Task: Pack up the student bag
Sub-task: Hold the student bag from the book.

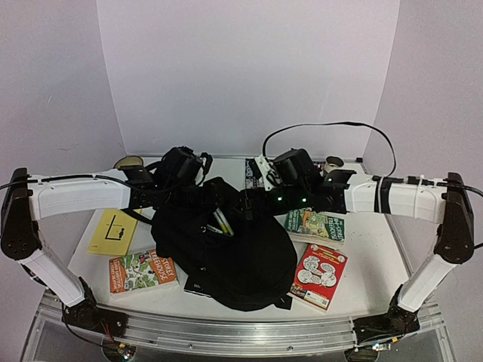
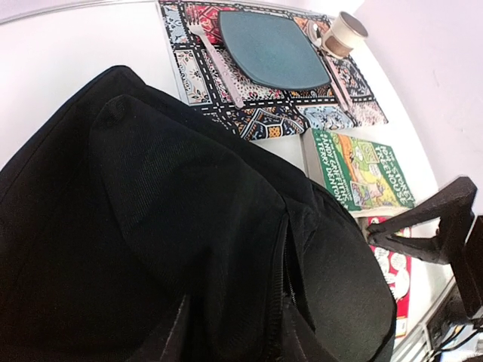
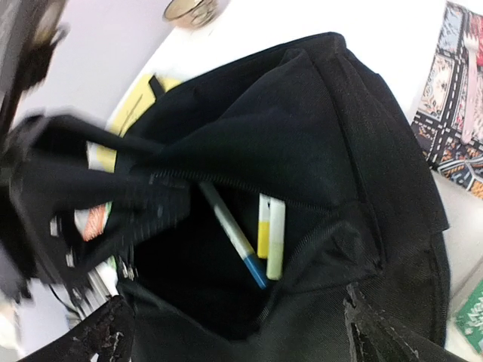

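Note:
The student bag point(image 1: 226, 249) is a big black backpack lying mid-table, its top pocket gaping open. Inside the pocket lie three markers point(image 3: 253, 234): one blue-tipped, one yellow, one pale green. My right gripper point(image 3: 241, 339) hovers over that opening, wide open with nothing between its fingers point(image 3: 370, 332). My left gripper point(image 1: 189, 192) is at the bag's far left top. In the left wrist view black bag fabric point(image 2: 189, 226) fills much of the frame, and its dark fingers point(image 2: 162, 339) stand partly apart with a fold of fabric between them.
A yellow book point(image 1: 113, 231) and an orange-green book point(image 1: 142, 271) lie left of the bag. To its right are a green book point(image 1: 315, 225) and a red book point(image 1: 321, 275). Behind it lies a patterned placemat point(image 2: 264, 121) with a teal plate point(image 2: 272, 49), fork and cup point(image 2: 346, 34).

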Motion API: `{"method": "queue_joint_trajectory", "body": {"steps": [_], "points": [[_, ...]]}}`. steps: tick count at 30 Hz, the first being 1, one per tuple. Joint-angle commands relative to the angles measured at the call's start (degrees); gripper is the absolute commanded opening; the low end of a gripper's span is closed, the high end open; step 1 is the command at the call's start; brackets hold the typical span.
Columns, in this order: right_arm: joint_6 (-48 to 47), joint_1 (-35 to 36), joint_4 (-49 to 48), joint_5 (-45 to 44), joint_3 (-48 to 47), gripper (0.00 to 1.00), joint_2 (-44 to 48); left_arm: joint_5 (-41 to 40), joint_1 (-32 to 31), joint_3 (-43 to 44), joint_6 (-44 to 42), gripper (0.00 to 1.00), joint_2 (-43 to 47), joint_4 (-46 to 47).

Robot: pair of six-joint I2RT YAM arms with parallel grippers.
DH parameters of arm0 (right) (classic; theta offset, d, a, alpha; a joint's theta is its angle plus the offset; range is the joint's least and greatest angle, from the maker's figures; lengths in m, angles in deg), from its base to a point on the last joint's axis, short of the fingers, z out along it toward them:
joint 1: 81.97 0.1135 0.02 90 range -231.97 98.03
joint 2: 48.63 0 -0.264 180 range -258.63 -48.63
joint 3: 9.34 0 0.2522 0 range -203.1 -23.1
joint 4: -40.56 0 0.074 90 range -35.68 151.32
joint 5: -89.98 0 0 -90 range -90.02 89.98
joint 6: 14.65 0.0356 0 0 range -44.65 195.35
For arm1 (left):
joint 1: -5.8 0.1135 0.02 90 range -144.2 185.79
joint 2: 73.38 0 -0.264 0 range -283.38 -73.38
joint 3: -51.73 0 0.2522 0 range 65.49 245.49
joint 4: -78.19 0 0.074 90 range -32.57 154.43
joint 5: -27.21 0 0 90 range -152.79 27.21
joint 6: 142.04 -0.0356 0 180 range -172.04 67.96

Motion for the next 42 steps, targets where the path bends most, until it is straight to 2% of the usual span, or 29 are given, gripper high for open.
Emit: {"method": "queue_joint_trajectory", "body": {"steps": [1,5,11,17,21,30,34,42], "points": [[-10.6,-0.1,1.4,1.3,2.3,0.98,3.3,-1.4,-0.1,-0.3,0.1,0.46,4.7,2.3],[-11.7,0.0,3.1,0.5,1.0,0.98,2.5,-2.1,-0.1,-2.3,2.4,0.62,8.4,0.4],[-14.4,0.5,6.6,4.7,-1.8,0.98,0.5,-3.6,1.7,-10.4,10.4,0.84,16.0,-3.3],[-18.3,3.2,8.4,1.8,-3.5,0.98,-0.7,-2.5,4.6,-20.9,18.0,0.88,24.4,-3.6],[-20.6,5.1,10.2,-0.1,-5.3,0.98,-1.3,-2.2,4.9,-24.8,21.9,0.89,27.1,-2.6],[-25.7,8.7,12.1,-1.3,-10.7,0.98,-3.9,-0.4,4.9,-29.7,26.7,0.84,24.9,7.3],[-27.2,9.4,13.7,-0.5,-14.4,0.98,-6.2,-0.8,4.8,-30.8,28.4,0.79,23.0,10.1],[-30.6,11.2,15.3,2.0,-19.8,0.94,-10.6,0.9,4.8,-33.1,31.0,0.49,19.7,17.5]]}}
